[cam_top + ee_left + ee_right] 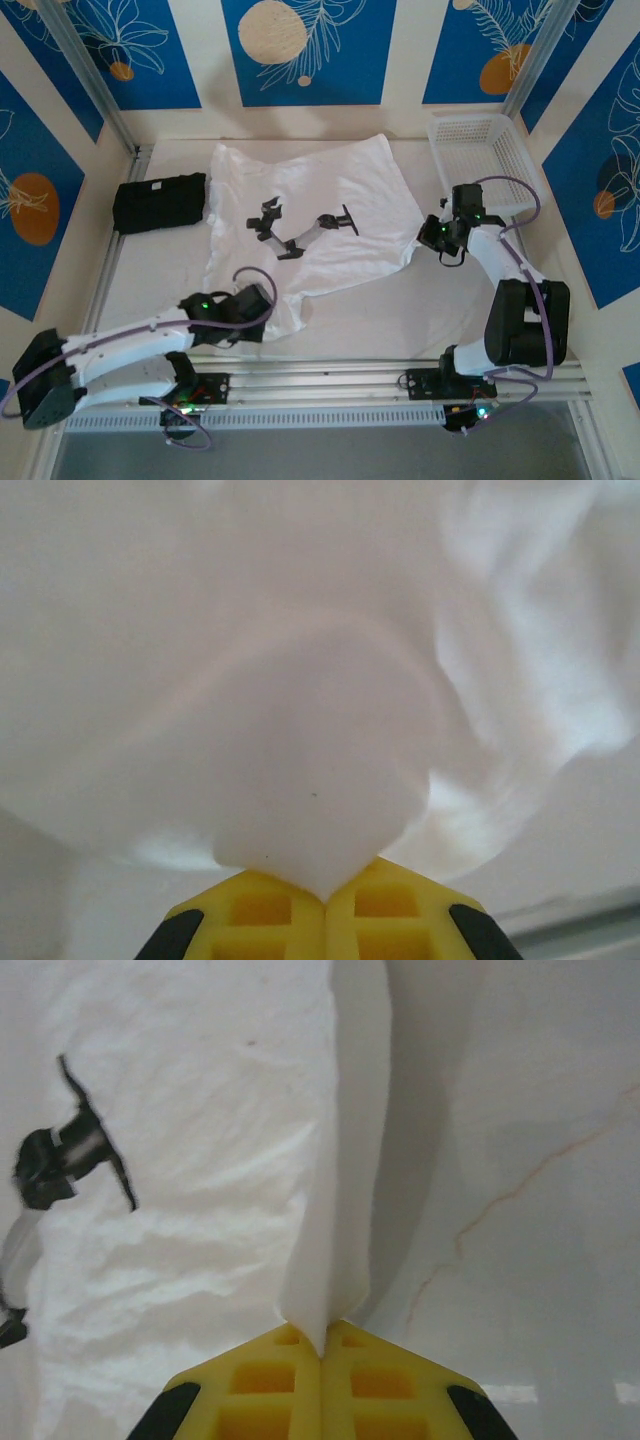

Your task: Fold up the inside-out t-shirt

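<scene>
The left claw (pixel 325 898) pinched the white t-shirt (pixel 330 180) at its near edge; the right claw (pixel 322 1348) pinched its right edge (cloth spread on the worktop (pixel 400 315)).

The top camera looked down from behind the arm bases (pixel 200 385) over the whole table (pixel 420 322), while both wrist cameras faced down, very close to the white t-shirt (pixel 330 180) all three views shared
</scene>
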You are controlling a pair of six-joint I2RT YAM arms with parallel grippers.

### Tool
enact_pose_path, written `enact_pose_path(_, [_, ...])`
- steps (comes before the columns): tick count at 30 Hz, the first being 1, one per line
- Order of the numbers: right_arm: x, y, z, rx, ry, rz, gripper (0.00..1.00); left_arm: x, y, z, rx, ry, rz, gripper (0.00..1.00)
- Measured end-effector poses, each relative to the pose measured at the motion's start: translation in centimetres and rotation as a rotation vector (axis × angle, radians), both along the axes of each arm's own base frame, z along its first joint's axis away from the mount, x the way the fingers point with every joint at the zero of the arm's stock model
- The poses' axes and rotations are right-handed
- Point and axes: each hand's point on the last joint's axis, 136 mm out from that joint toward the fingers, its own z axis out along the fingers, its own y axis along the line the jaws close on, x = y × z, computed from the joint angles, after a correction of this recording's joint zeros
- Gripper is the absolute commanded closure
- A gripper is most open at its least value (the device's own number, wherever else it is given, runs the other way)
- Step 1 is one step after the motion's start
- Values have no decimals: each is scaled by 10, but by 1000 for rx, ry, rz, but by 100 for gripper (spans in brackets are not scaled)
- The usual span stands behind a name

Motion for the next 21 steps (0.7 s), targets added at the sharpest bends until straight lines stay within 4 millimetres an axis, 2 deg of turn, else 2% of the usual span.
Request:
enact_pose_path(2, [2, 2, 13, 3, -51, 14, 100, 23, 2, 31, -36, -110, 12, 100])
enact_pose_path(5, [2, 1, 46, -22, -163, 24, 100, 55, 6, 92, -53, -322, 3, 100])
enact_pose_path(8, [-4, -4, 89, -65, -301, 13, 100, 74, 9, 151, -35, -503, -20, 100])
enact_pose_path(10, [-12, -7, 126, -97, -414, 1, 100, 81, 12, 187, -14, -601, -40, 100])
enact_pose_path(15, [-49, -14, 216, -174, -656, -27, 100, 82, 25, 264, 4, -790, -70, 100])
enact_pose_path(21, [-107, -20, 316, -246, -871, -58, 100, 62, 58, 362, -41, -1009, -44, 100])
